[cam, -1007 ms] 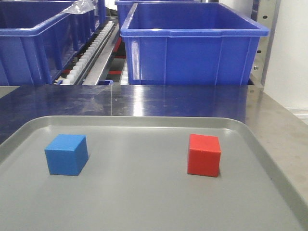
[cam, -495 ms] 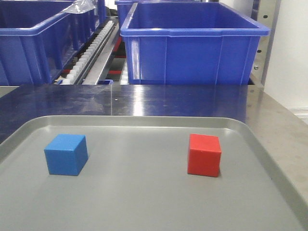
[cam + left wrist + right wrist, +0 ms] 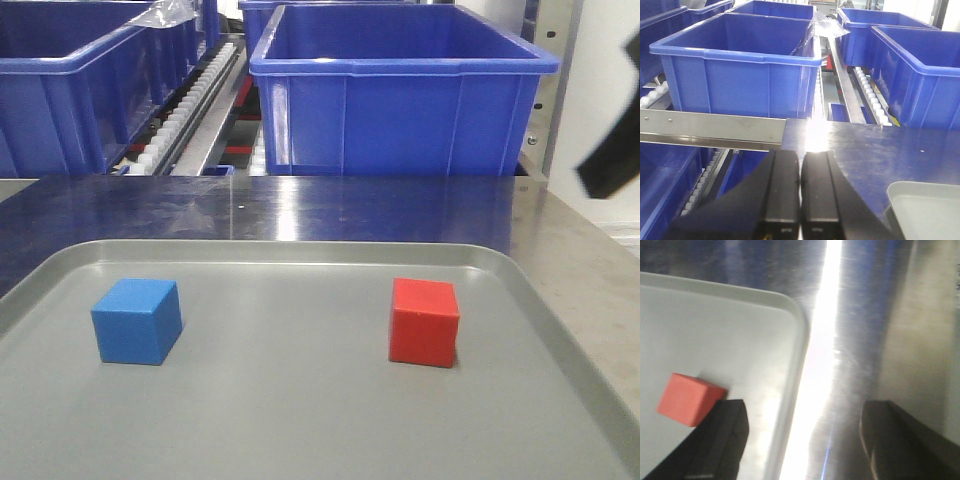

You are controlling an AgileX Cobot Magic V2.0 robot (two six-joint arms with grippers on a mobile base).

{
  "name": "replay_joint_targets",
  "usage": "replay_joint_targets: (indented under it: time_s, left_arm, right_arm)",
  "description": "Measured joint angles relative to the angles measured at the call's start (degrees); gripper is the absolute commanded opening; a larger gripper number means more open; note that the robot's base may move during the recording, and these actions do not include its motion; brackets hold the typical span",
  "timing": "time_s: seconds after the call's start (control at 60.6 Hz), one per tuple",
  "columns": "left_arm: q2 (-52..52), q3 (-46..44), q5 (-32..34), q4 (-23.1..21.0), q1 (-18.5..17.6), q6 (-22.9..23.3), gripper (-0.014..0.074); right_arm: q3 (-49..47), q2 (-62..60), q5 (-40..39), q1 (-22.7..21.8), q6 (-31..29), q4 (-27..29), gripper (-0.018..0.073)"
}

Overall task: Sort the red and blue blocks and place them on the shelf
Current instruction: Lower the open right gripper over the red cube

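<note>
A blue block point(image 3: 137, 320) sits on the left of the grey tray point(image 3: 300, 255) and a red block point(image 3: 424, 321) on its right. The red block also shows in the right wrist view point(image 3: 687, 399), left of my open right gripper point(image 3: 802, 422), which hangs over the tray's right rim. A dark part of the right arm point(image 3: 615, 150) enters the front view at the right edge. My left gripper point(image 3: 801, 172) is shut and empty, over the steel tabletop's left end, facing the shelf rail point(image 3: 710, 129).
Large blue bins point(image 3: 400, 95) stand on the shelf behind the shiny steel tabletop point(image 3: 300, 205), with white roller tracks point(image 3: 190, 110) between them. More bins point(image 3: 740, 65) fill the left wrist view. The tray rim point(image 3: 797, 365) runs under the right gripper.
A dark part of the right arm has come into the front view at the right edge. The blocks have not moved.
</note>
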State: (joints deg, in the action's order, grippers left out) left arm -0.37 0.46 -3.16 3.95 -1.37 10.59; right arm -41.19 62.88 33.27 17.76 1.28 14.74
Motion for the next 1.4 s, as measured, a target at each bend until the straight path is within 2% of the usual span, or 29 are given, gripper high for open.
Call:
replay_joint_targets:
  time_s: [0.512,0.892,1.404]
  left_arm:
    - [0.0,0.0,0.0,0.0,0.0,0.0,0.0124]
    - [0.0,0.0,0.0,0.0,0.0,0.0,0.0124]
    - [0.0,0.0,0.0,0.0,0.0,0.0,0.0124]
  right_arm:
    - [-7.9,10.7,1.6,11.6,0.0,2.8,0.0582]
    - [-8.9,14.0,1.6,15.8,0.0,3.0,0.0582]
    - [-8.9,18.9,1.3,17.0,0.0,3.1,0.0582]
